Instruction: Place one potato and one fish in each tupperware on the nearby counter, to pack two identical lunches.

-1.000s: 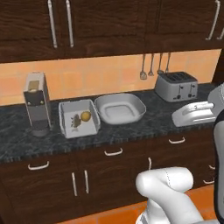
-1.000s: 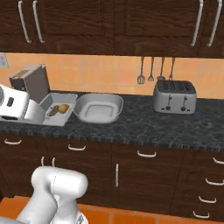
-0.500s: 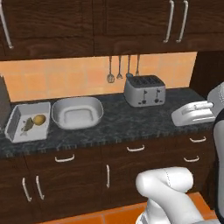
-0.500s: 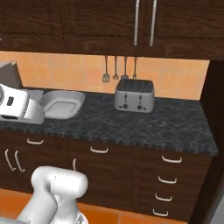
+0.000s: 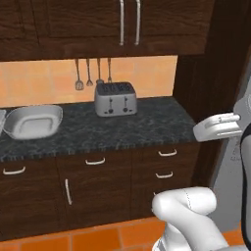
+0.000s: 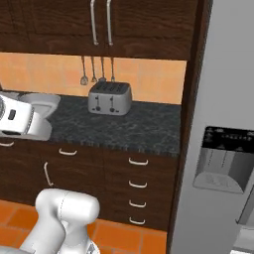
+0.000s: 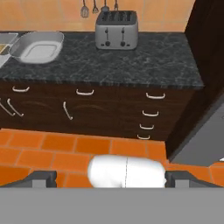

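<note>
Counter: the dark speckled stone counter (image 5: 127, 128) ran from the left edge of the left base view to a tall dark wooden panel (image 5: 215, 73) at its right end; it also appeared in the right base view (image 6: 134, 126) and the hand view (image 7: 144, 61).
Shallow tupperware: the wide, round-cornered tupperware dish (image 5: 33, 121) sat on the counter at the left, well apart from the toaster; its interior looked empty. In the hand view it lay at upper left (image 7: 38, 46). In the right base view only its right part showed behind the arm.
Deep tupperware: a pale corner (image 5: 1, 120) at the left edge of the left base view, just beside the dish, and a sliver at the left edge of the hand view (image 7: 3, 43); contents could not be told.
Toaster: a silver four-slot toaster (image 5: 115, 98) stood upright against the orange backsplash, near the counter's right half (image 6: 109, 97) (image 7: 117, 29).
Utensils: hanging utensils (image 5: 93, 73) hung on the wall directly above the toaster.
Cabinets: dark brown doors and drawers (image 5: 98, 181) with curved silver handles lay under the counter.
Refrigerator: a grey refrigerator (image 6: 223, 149) with a dispenser panel stood right of the wooden panel.
Gripper: the two finger tips (image 7: 41, 177) stood far apart at the bottom corners of the hand view, nothing between them; the gripper (image 7: 109, 179) was spread wide above the orange tile floor (image 7: 57, 148).
</note>
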